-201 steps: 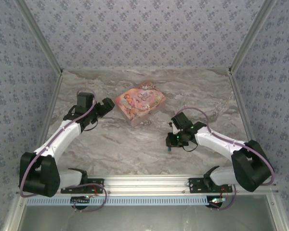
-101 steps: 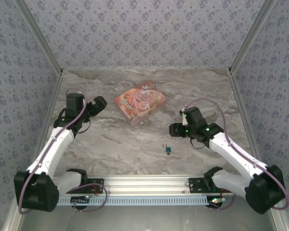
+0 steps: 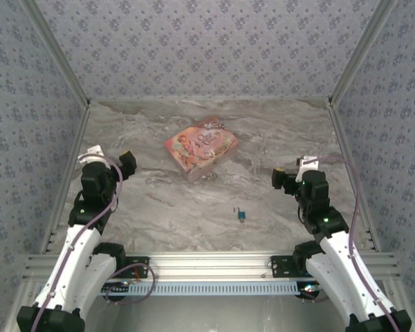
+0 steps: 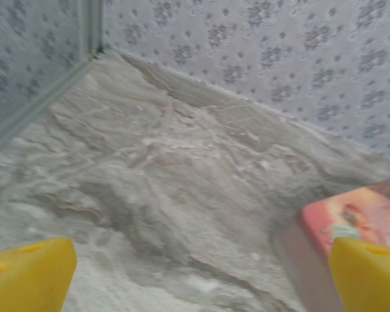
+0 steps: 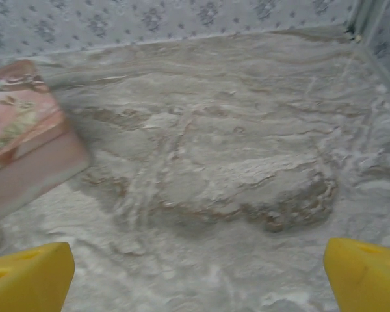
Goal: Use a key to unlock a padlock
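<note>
Marbled table point(image 3: 166, 207), floral-papered walls point(image 3: 207, 48); padlock point(image 3: 241, 215) lies loose; left gripper point(image 4: 195, 276), right gripper point(image 5: 198, 273) both spread, empty.

The whole surface point(image 3: 159, 207) is seen from high above and behind. Both wrist views are taken low and close over it, facing the back wall point(image 3: 207, 48); the pink box point(image 3: 201, 147) is shared by all three.

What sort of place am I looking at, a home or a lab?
Probably a staged robot test cell, not a home: flower-patterned wallpaper panels framed in metal, a marble-look tabletop, and a ribbed aluminium rail carrying two robot arms.
</note>
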